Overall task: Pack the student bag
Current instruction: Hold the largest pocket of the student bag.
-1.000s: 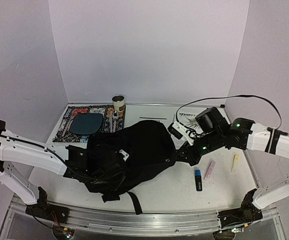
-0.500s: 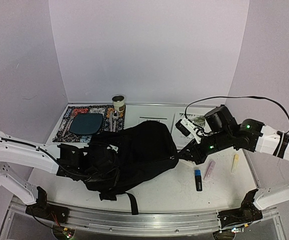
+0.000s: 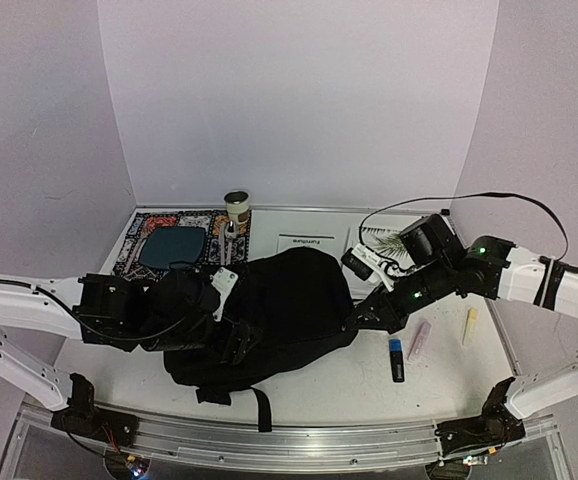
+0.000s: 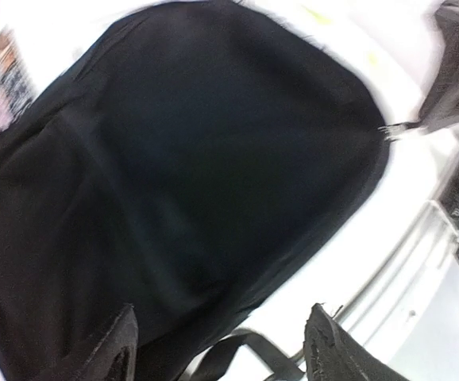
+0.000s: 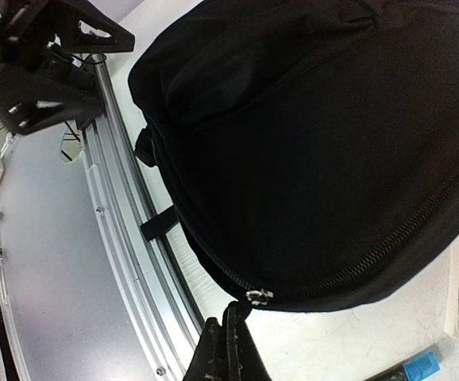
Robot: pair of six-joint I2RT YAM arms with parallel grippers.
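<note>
The student bag (image 3: 284,305) is a large floppy black backpack lying mid-table, with a strap (image 3: 259,408) trailing toward the near edge. My left gripper (image 3: 207,303) hovers over the bag's left part. In the left wrist view it (image 4: 223,349) is open, its fingers (image 4: 117,349) wide apart above the black fabric (image 4: 198,159) and gripping nothing. My right gripper (image 3: 355,319) is at the bag's right edge. In the right wrist view it (image 5: 228,337) is shut on the zipper pull, just below the silver slider (image 5: 258,296) on the bag (image 5: 309,143).
A dark teal plate (image 3: 172,246) rests on a patterned mat (image 3: 132,255) at the back left, a can (image 3: 236,208) beside it. Books lie behind the bag. A blue marker (image 3: 396,358), a pink item (image 3: 418,340) and a yellow item (image 3: 469,325) lie to the right.
My left gripper has opened, let go of the bag and drawn back to the left. The right gripper keeps its hold on the zipper pull, swinging slightly right and then back.
</note>
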